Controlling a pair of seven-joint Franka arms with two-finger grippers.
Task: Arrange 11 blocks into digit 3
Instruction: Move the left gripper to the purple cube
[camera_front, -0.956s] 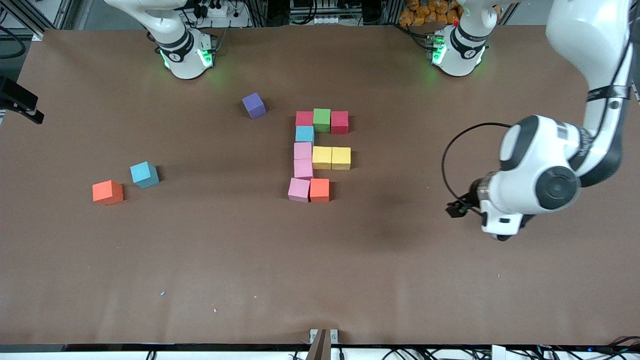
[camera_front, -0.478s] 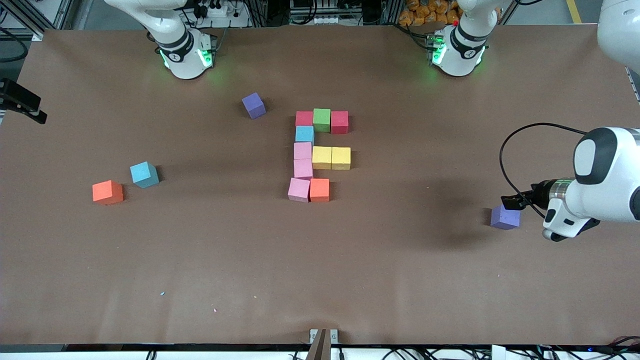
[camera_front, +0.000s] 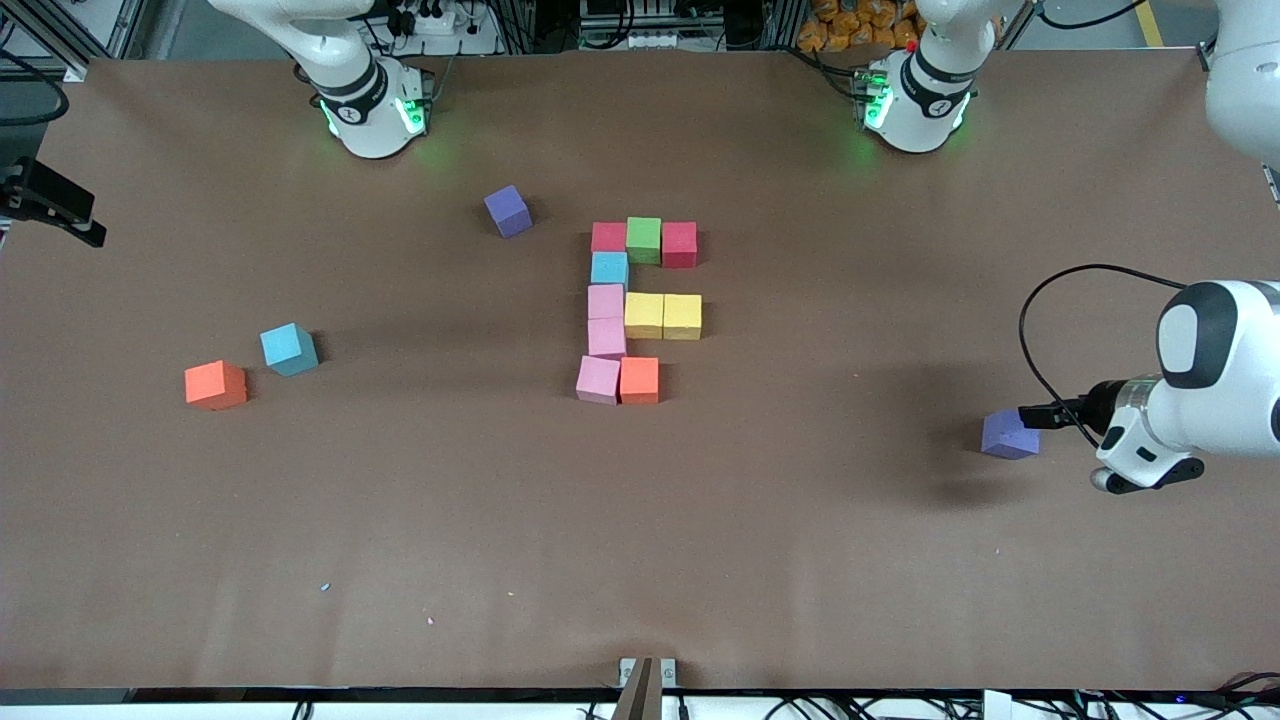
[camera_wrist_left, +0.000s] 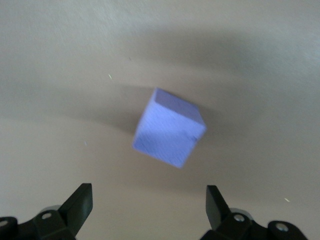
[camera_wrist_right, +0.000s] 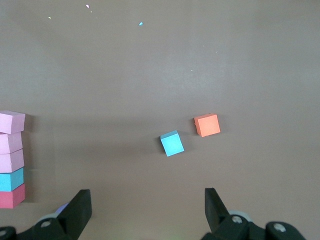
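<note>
Several blocks lie joined mid-table: red (camera_front: 608, 237), green (camera_front: 643, 240), red (camera_front: 679, 244), light blue (camera_front: 609, 268), pink (camera_front: 605, 301), two yellow (camera_front: 663, 316), pink (camera_front: 606, 337), pink (camera_front: 598, 379) and orange (camera_front: 639, 380). Loose ones are a purple block (camera_front: 508, 211), a light blue block (camera_front: 288, 349) and an orange block (camera_front: 215, 385). Another purple block (camera_front: 1010, 434) lies alone toward the left arm's end. My left gripper (camera_wrist_left: 147, 192) is open and empty well above that purple block (camera_wrist_left: 170, 129). My right gripper (camera_wrist_right: 147, 192) hangs open and empty, high above the loose light blue (camera_wrist_right: 172, 143) and orange (camera_wrist_right: 207, 125) blocks.
The brown table (camera_front: 640, 540) is bare along its near half, apart from small specks (camera_front: 325, 586). The left arm's hand (camera_front: 1150, 440) and its cable (camera_front: 1030, 340) hang near that end. A dark part of the right arm (camera_front: 50, 205) shows at the table's edge.
The left arm's hand has swung out toward its end of the table, uncovering the purple block it hid a second ago. The dark part of the right arm drifted slightly.
</note>
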